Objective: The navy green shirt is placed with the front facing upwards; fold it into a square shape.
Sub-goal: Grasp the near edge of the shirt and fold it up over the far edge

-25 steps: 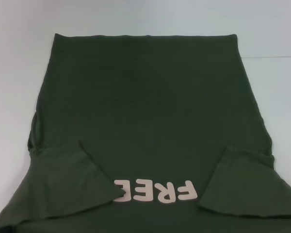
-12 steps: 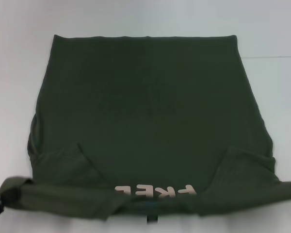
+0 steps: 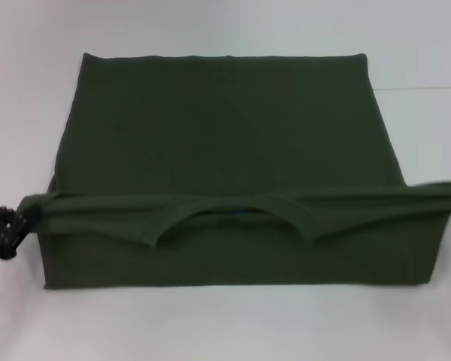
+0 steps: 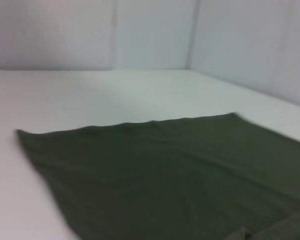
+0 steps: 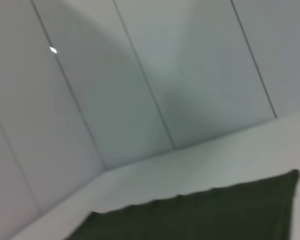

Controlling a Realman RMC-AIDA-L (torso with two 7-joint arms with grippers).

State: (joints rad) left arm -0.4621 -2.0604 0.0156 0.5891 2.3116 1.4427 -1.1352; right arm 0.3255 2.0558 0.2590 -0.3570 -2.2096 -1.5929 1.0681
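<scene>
Shirt: we see the navy green shirt (image 3: 225,143) flat on the white table (image 3: 225,323), its collar edge lifted across the middle.
Left gripper (image 3: 1,232): clamped on the shirt's left corner.
Right gripper: clamped on the shirt's right corner.
Progress: we judge the lengthwise fold half made; laying down and squaring remain.

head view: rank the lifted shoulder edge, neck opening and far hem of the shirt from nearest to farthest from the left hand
1. Lifted shoulder edge, right at the left hand, left side.
2. Neck opening, centre of the raised fold.
3. Far hem, the navy green shirt's back edge.
</scene>
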